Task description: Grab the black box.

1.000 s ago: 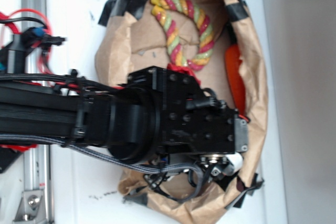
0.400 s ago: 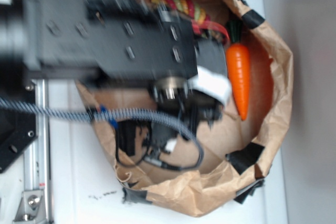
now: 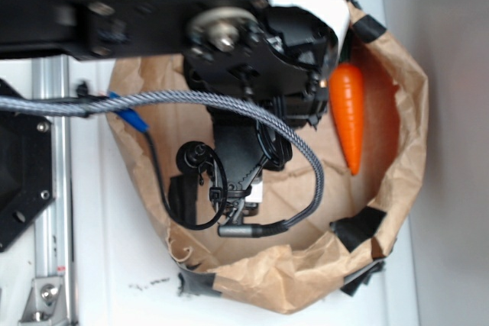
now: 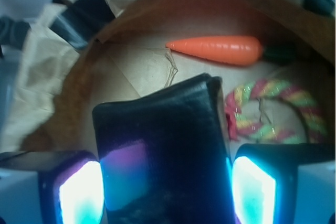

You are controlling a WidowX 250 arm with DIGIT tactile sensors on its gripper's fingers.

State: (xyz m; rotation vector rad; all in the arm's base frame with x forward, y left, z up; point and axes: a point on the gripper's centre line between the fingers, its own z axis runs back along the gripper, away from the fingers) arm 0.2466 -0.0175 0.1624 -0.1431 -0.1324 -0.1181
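The black box (image 4: 163, 145), glossy with rounded corners, fills the lower middle of the wrist view. My gripper (image 4: 165, 192) is shut on it, with one glowing pad (image 4: 79, 192) against its left side and the other pad (image 4: 254, 187) against its right. It hangs over the inside of the brown paper bag (image 4: 47, 77). In the exterior view the big black arm (image 3: 153, 5) and wrist (image 3: 244, 143) reach over the bag (image 3: 306, 280). There the box itself cannot be told apart from the black hardware.
An orange toy carrot (image 4: 218, 50) (image 3: 349, 112) lies along the bag's wall. A red, yellow and green rope ring (image 4: 278, 111) lies beside it. Black tape patches (image 4: 79, 17) (image 3: 357, 227) line the rim. A metal rail (image 3: 50, 188) and black plate (image 3: 19, 173) stand left of the bag.
The arm has swung toward the top of the exterior view and looms larger. It now hides the rope ring and uncovers the carrot and the lower bag floor.
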